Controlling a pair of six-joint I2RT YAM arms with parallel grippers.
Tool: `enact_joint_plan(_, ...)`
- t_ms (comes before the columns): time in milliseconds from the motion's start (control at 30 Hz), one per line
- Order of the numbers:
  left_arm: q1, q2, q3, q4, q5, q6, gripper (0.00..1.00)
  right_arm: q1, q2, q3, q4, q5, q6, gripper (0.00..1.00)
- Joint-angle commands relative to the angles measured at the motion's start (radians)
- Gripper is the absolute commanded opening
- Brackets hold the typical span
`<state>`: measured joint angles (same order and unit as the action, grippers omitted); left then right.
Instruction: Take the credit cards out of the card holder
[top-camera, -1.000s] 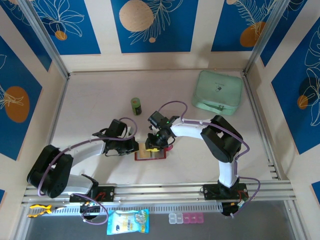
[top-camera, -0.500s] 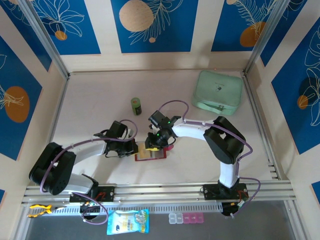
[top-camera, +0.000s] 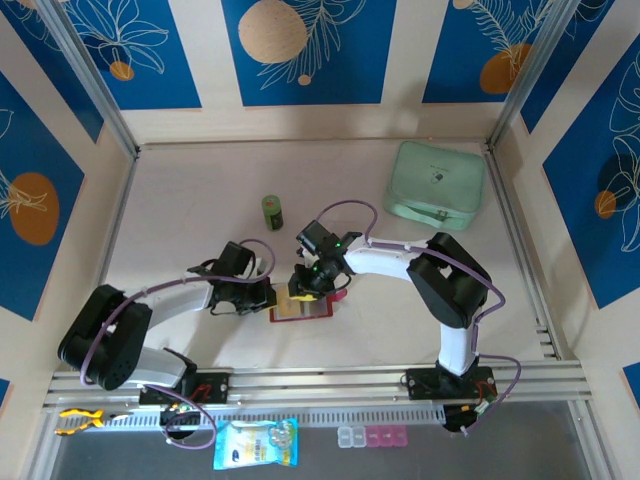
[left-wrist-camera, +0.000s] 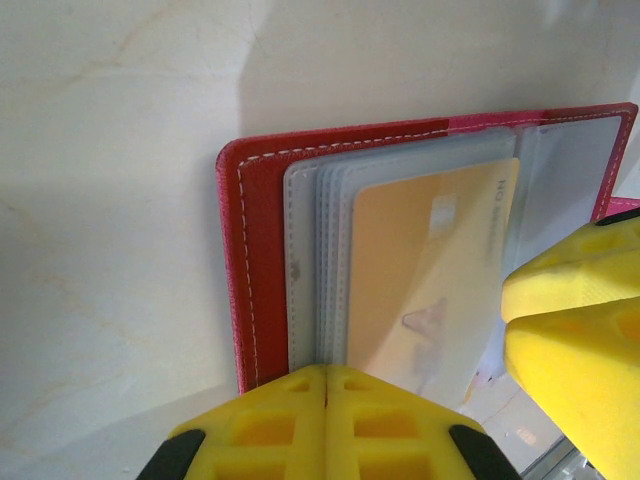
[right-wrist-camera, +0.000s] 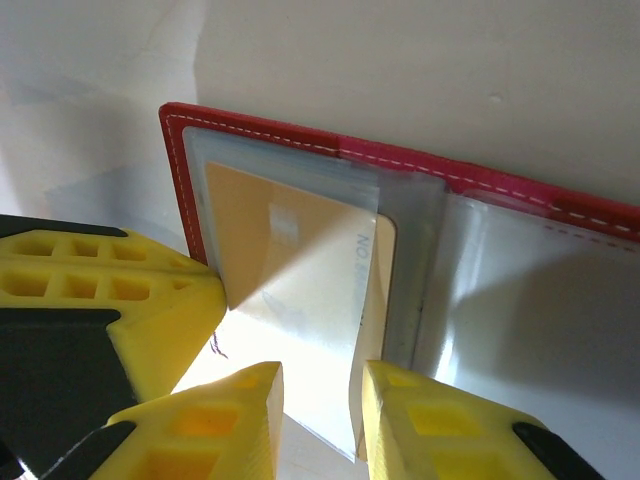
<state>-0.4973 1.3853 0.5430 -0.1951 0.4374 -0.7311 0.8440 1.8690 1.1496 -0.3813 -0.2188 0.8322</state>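
Movement: almost none; I see both arms stay put.
Left gripper (left-wrist-camera: 325, 385): pressed together on card holder (left-wrist-camera: 262, 270), lower centre overhead.
Right gripper (right-wrist-camera: 322, 405): narrowly parted astride credit cards (right-wrist-camera: 300, 270); grip unconfirmed.
Relation: card's free edge lies in that gap; right arm nearer.

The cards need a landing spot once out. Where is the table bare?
Bare: the far-left stretch between the left wall and the can; the strip between can and pouch. Crowded: around the wallet, where the left gripper and right gripper meet.

A mint-green zip pouch (top-camera: 436, 181) lies far right, well apart from a small green jar (top-camera: 273, 212) mid-table.
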Motion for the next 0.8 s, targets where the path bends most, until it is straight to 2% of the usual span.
enact_joint_plan(0, 0.011, 0.011, -0.014, -0.017, -0.005, 0.01, 0.01, 0.006, 0.023, 0.01, -0.013, -0.035, 0.007, 0.28)
enact_joint_plan(333, 0.013, 0.013, -0.008, -0.017, -0.002, 0.01, 0.01, 0.004, 0.037, 0.023, -0.016, -0.044, 0.001, 0.27)
enact_joint_plan(533, 0.013, 0.016, -0.008, -0.016, -0.002, 0.01, 0.01, 0.005, 0.035, 0.024, -0.006, -0.053, 0.001, 0.21)
enact_joint_plan(767, 0.013, 0.018, -0.007, -0.015, 0.001, 0.01, 0.01, 0.004, 0.047, 0.024, 0.004, -0.067, 0.001, 0.2)
